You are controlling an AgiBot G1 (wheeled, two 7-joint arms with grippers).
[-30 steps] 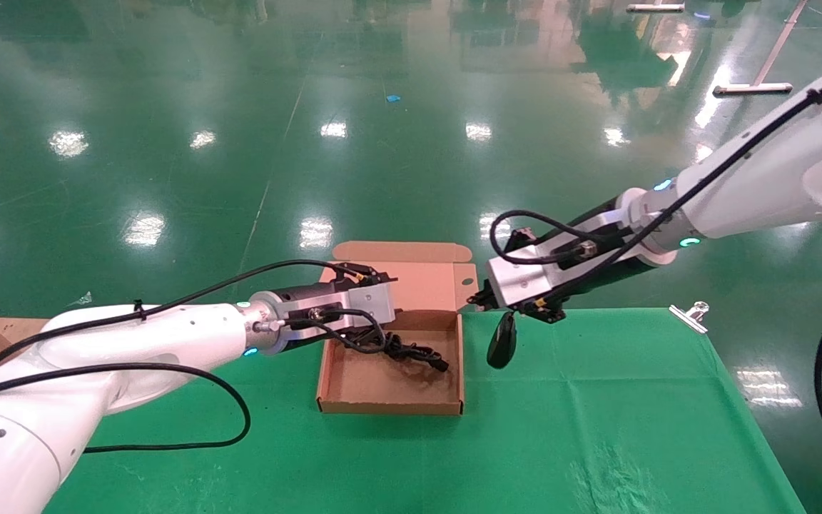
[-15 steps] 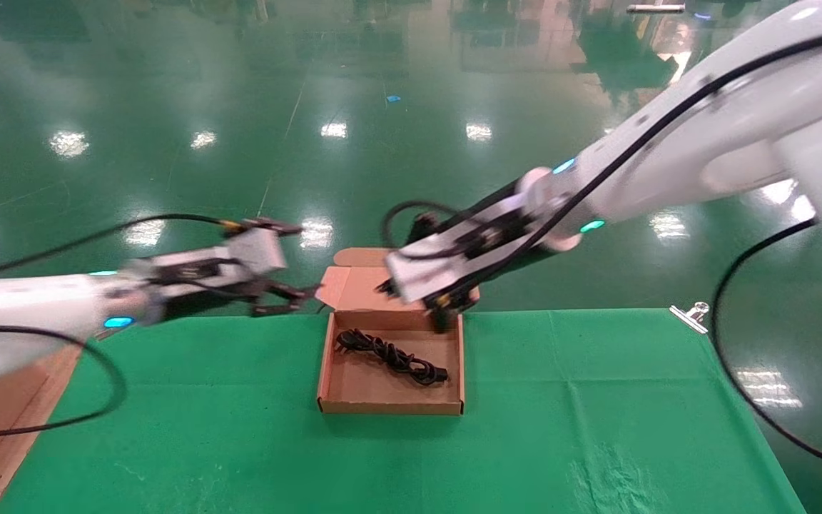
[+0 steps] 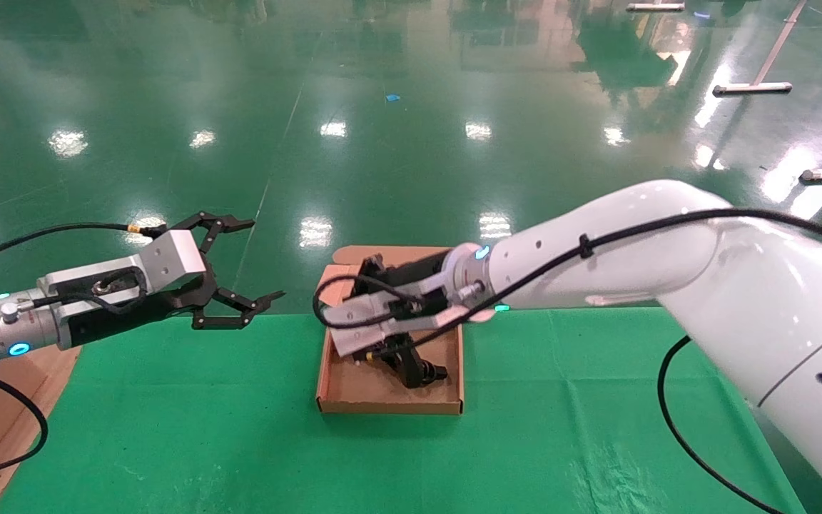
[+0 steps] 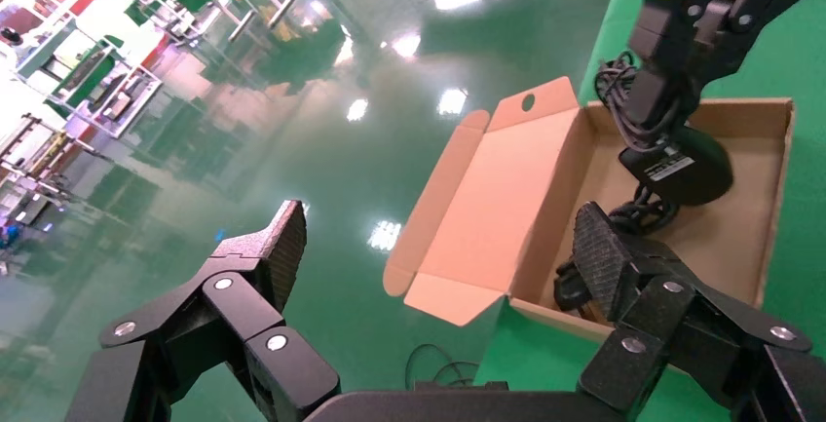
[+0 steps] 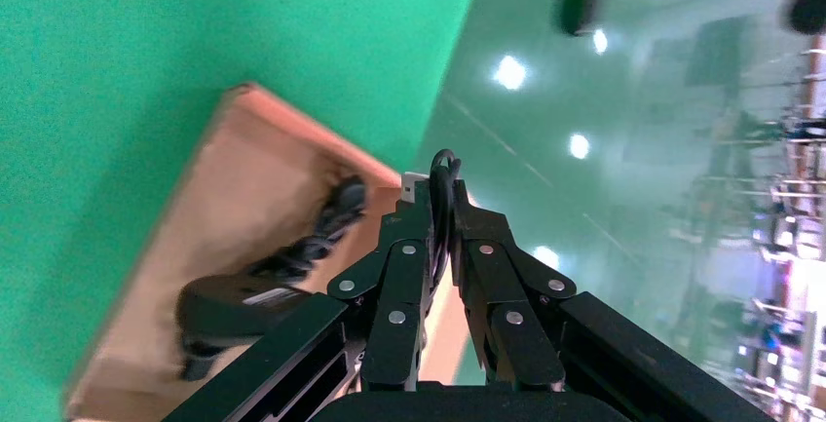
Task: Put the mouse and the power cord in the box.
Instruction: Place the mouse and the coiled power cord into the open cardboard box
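Right claw (image 5: 443, 210) over box (image 3: 389, 407), fingers pressed together pinching thin mouse cable — mouse (image 4: 682, 171) hangs inside atop power cord (image 3: 422, 373). Lower before releasing. Left claw (image 3: 240, 264) spread, parked aside.

The white right arm reaches across from the right side, its wrist bent down, and its black right gripper (image 3: 391, 355) hangs low with the two fingers (image 5: 404, 276) pressed close together on a thin black cable loop (image 5: 440, 198) that stands up between their tips. The left arm stretches in from the left, held level, and its black left gripper (image 3: 248, 263) hangs well apart from the right one, its fingers (image 4: 268, 256) spread wide with nothing between them.
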